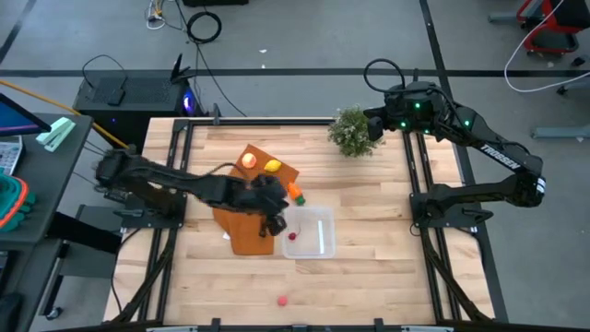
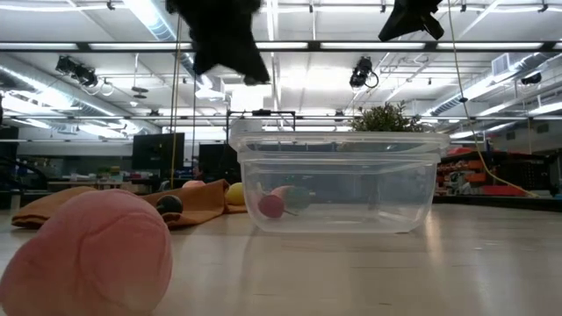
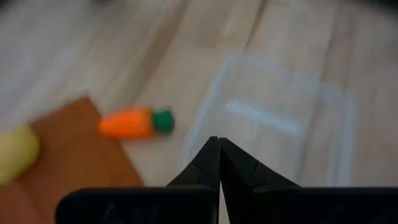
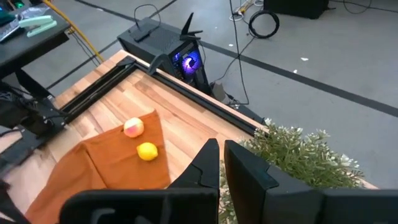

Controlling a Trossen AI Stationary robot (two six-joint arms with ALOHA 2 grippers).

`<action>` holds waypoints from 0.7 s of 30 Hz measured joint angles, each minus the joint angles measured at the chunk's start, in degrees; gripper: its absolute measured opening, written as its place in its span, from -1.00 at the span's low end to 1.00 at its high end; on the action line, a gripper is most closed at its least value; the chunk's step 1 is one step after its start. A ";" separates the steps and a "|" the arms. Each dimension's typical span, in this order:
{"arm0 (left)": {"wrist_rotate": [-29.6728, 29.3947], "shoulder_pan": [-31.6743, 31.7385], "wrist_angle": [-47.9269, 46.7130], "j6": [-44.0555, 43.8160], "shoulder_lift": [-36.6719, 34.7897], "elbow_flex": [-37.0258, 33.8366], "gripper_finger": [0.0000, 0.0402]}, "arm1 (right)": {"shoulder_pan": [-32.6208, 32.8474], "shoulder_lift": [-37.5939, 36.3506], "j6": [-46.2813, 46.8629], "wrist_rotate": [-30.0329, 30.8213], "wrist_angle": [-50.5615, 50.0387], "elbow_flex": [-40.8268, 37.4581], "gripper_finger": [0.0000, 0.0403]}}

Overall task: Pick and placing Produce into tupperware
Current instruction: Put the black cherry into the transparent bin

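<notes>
High view shows the left gripper [image 1: 274, 221], fingers closed on nothing, mid-frame beside the tupperware [image 1: 318, 242], near the carrot [image 1: 296, 194].

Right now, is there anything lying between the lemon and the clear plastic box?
Yes. In the high view, the orange carrot lies between the yellow lemon and the clear tupperware, at the edge of the orange-brown cloth.

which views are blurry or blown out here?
Left wrist view: motion-smeared, carrot and container soft. Low view: pink piece close to the lens is out of focus, ceiling lights glare behind the container. High view and right wrist view: evenly lit, lemon sharp.
</notes>
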 joint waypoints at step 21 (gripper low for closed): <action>6.92 -9.02 -2.11 -1.44 -28.87 -25.90 -0.93 | 3.77 0.04 10.81 0.33 -1.87 0.00 -0.99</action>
